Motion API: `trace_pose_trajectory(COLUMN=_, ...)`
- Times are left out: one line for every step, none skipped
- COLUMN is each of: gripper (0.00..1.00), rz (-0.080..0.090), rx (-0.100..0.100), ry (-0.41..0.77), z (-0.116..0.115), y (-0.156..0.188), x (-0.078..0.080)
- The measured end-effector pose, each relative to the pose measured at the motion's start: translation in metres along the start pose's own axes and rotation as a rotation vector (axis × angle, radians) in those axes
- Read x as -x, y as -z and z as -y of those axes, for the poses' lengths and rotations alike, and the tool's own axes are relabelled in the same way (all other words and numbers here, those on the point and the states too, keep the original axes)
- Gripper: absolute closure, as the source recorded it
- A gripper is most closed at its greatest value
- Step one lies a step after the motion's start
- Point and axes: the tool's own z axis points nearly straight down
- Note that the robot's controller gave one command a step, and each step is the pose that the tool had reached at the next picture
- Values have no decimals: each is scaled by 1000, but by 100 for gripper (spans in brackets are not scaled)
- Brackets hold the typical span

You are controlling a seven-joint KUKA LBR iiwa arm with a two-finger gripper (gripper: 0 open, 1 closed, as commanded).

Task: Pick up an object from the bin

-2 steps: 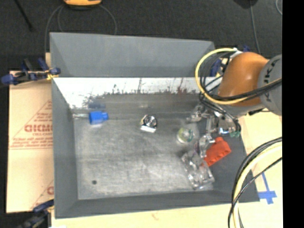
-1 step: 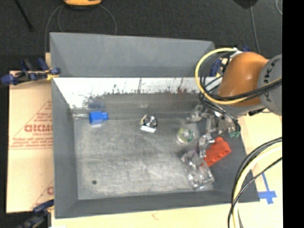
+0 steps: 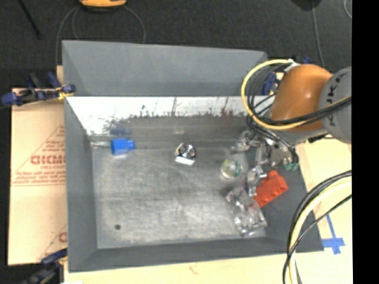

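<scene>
My gripper (image 3: 259, 158) hangs low at the right side of the bin. Right below and beside it lies an orange-red toy block (image 3: 272, 188), against the right wall. A small round greenish-white thing (image 3: 231, 169) sits just left of the gripper. A clear, crinkled plastic piece (image 3: 244, 212) lies in front of it, near the bin's front right corner. I see nothing held.
A blue block (image 3: 122, 147) with a clear stick lies at the back left. A small silver-and-black thing (image 3: 185, 154) rests near the back middle. The arm's orange cover and looped cables hang over the bin's right rim.
</scene>
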Motion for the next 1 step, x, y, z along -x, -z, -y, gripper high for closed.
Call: trace_pose_trajectory(gripper=0, rz=1, rx=-2, ry=-9, z=-1, y=1, x=1)
